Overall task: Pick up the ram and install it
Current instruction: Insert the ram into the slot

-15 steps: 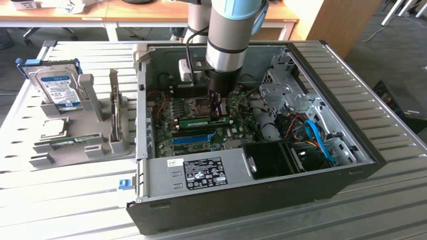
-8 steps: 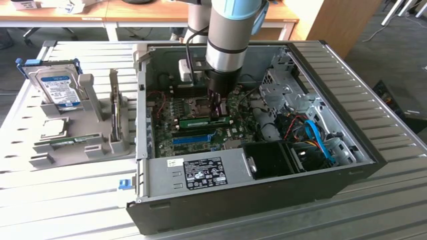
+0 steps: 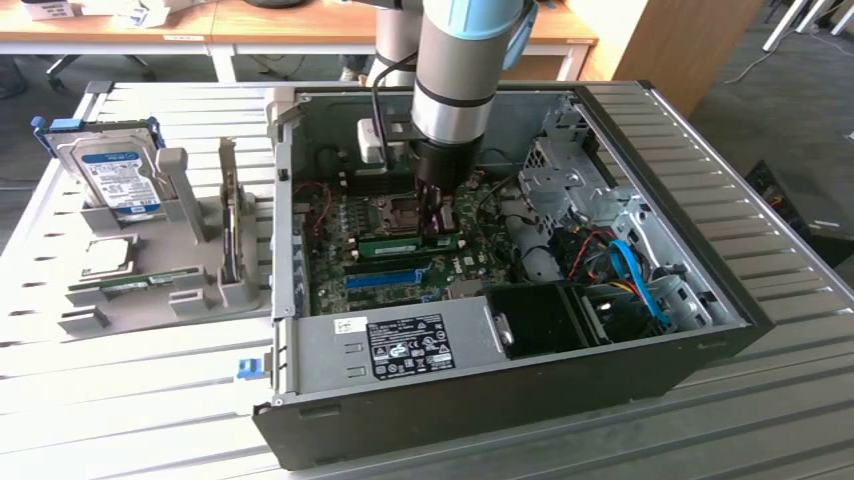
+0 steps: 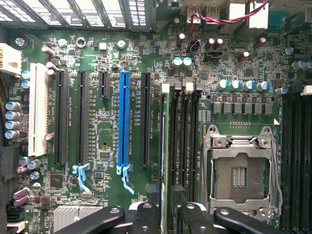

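You are looking at a slatted metal table [image 3: 747, 420] that is carrying an open computer case [image 3: 467, 420], lying on its side with the motherboard [image 3: 467, 265] [image 4: 105, 131] facing up. The arm [image 3: 454, 100] is reaching straight down into the case from above. On the exterior view's left, just beside the case, a grey holder [image 3: 187, 270] is sitting on the table, with the blue-labelled hard drive [image 3: 120, 180] standing upright in it and the small square processor chip [image 3: 107, 257] lying flat nearer the camera. On the board, the ram [image 3: 391, 245] [image 4: 167, 146] is sitting edge-up along one of the memory slots, between the empty processor socket [image 3: 396, 208] [image 4: 239, 165] and the long blue expansion slot [image 3: 387, 278] [image 4: 123, 122]. The gripper [image 3: 434, 232] [image 4: 168, 209] is hanging right over one end of the ram. In the wrist view its black fingers [image 4: 146, 214] are straddling the stick, one on each side. The jaws are standing apart, with a thin gap showing between each finger and the ram, so nothing is being clamped.
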Controlling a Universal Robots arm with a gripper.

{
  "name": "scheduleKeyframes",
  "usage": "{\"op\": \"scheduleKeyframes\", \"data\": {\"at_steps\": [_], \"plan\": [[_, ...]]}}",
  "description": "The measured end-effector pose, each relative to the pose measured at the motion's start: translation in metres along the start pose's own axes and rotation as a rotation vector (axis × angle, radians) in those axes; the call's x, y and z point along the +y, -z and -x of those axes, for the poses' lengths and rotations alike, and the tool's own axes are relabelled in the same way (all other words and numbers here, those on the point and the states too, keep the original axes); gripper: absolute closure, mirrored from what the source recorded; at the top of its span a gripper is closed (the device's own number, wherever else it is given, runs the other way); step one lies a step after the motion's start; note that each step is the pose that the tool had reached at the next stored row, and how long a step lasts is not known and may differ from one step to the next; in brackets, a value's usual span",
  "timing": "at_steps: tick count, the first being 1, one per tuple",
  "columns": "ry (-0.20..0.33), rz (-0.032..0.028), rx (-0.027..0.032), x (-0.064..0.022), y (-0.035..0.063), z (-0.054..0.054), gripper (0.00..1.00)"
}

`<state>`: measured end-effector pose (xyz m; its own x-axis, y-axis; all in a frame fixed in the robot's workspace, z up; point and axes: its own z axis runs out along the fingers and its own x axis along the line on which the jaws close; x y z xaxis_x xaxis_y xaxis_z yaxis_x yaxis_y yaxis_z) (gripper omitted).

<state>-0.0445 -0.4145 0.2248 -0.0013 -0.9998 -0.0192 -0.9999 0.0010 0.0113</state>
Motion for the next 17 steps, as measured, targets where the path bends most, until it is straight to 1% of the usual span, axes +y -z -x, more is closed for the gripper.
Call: {"op": "scheduleKeyframes", "data": {"at_steps": [2, 4, 14, 17], "plan": [[0.000, 0.0001, 0.0004, 0.0000, 0.0007, 0.000, 0.75], [0.000, 0.0001, 0.0001, 0.0001, 0.0047, 0.000, 0.75], [0.000, 0.0000, 0.0001, 0.0005, 0.0425, 0.001, 0.75], [0.000, 0.0001, 0.0001, 0.0006, 0.0524, 0.001, 0.75]]}}
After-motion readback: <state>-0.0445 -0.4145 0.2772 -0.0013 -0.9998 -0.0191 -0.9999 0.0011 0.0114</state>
